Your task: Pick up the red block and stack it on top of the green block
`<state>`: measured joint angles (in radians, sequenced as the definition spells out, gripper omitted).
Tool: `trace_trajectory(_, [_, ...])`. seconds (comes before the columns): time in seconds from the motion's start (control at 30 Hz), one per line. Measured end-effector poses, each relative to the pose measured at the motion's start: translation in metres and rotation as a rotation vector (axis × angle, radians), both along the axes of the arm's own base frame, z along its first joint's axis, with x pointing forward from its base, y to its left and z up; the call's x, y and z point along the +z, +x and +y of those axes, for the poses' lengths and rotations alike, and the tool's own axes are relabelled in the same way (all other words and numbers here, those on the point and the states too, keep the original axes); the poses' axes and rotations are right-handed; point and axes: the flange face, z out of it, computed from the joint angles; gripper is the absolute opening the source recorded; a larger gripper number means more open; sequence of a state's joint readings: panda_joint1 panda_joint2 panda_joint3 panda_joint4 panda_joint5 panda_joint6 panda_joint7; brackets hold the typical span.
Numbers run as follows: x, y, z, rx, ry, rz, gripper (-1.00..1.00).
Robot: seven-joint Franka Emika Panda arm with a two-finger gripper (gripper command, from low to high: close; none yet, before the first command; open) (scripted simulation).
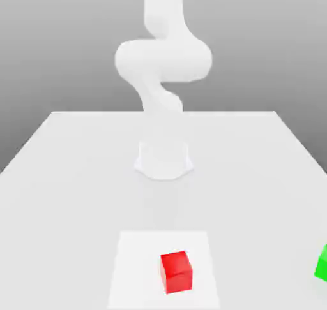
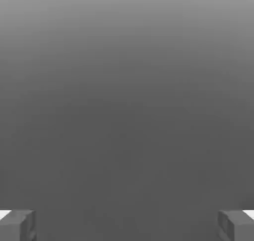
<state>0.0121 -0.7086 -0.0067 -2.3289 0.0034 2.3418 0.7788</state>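
Observation:
The red block (image 1: 175,272) rests on the white table (image 1: 76,175) near its front edge, just right of centre in the exterior view. At that view's right edge the green block (image 1: 323,264) is cut off by the frame, also near the front. They stand well apart. In the hand view my gripper (image 2: 127,225) is open: its grey fingertips (image 2: 17,225) sit far apart with plain grey background and nothing between them. The arm (image 1: 163,60) rises from its base and leaves the exterior view at the top.
The arm's round base (image 1: 163,161) stands mid-table behind the blocks. A slightly brighter square patch (image 1: 131,270) on the table lies under the red block. The table's edges run along both sides and the back.

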Motion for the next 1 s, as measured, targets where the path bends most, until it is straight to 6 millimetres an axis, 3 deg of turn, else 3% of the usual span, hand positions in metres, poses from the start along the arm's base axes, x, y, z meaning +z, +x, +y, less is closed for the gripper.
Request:
trace_trajectory(0.2, [-0.117,0.064,0.006,0.056,-0.019,0.191,0.0])
trace_trajectory(0.4, [-0.239,0.092,0.014,0.11,-0.041,0.377,0.0])
trace_trajectory(0.57, [-0.342,0.091,0.019,0.156,-0.062,0.531,0.0])
trace_trajectory(0.73, [-0.439,0.067,0.022,0.201,-0.086,0.685,0.0])
trace_trajectory(0.9, [-0.504,0.062,0.022,0.21,-0.091,0.716,0.0])
trace_trajectory(0.93, [-0.516,0.061,0.022,0.21,-0.091,0.717,-1.0])
trace_trajectory(1.0, [-0.516,0.061,0.022,0.21,-0.091,0.717,-1.0])
